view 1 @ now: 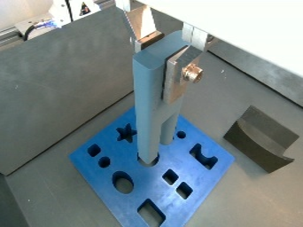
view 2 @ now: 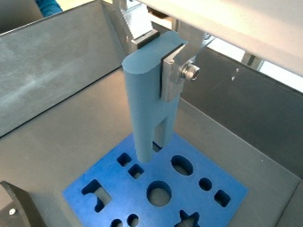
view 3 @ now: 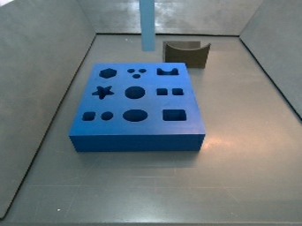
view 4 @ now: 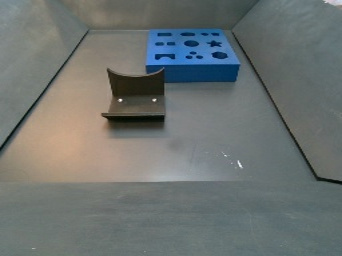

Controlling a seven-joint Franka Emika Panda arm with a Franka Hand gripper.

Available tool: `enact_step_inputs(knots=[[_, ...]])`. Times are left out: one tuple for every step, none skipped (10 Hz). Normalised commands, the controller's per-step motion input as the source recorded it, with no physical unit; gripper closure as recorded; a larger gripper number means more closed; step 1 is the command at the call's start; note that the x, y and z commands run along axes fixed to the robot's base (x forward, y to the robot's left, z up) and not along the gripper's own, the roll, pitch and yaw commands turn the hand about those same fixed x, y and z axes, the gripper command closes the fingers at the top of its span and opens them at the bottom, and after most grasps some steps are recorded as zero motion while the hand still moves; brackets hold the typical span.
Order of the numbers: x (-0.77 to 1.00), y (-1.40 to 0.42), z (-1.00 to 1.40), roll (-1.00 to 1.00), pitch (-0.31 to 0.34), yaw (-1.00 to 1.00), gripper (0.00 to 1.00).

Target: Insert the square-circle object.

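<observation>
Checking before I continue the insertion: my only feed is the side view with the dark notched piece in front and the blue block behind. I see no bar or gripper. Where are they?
Observer: In both wrist views the gripper is shut on the square-circle object, held upright over the blue block.
Operator: Is it in a hole yet?
Observer: No. In a side view the bar's lower end hangs clear above the block's far edge.
</observation>
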Motion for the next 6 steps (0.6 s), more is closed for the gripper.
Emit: enact_step_inputs(knots=[[-0.09,0.00,0.00,0.00,-0.003,0.00,1.00],[-0.33,0.05,-0.09,0.00,-0.016,-0.34,1.00],[-0.03,0.00,-0.15,0.00,-0.020,-1.00,1.00],[0.00,0.00,-0.14,0.00,-0.006,-1.00,1.00],[0.00,0.00,-0.18,0.00,-0.007,-1.00,1.00],[0.00,0.00,-0.25,0.00,-0.021,-1.00,1.00]])
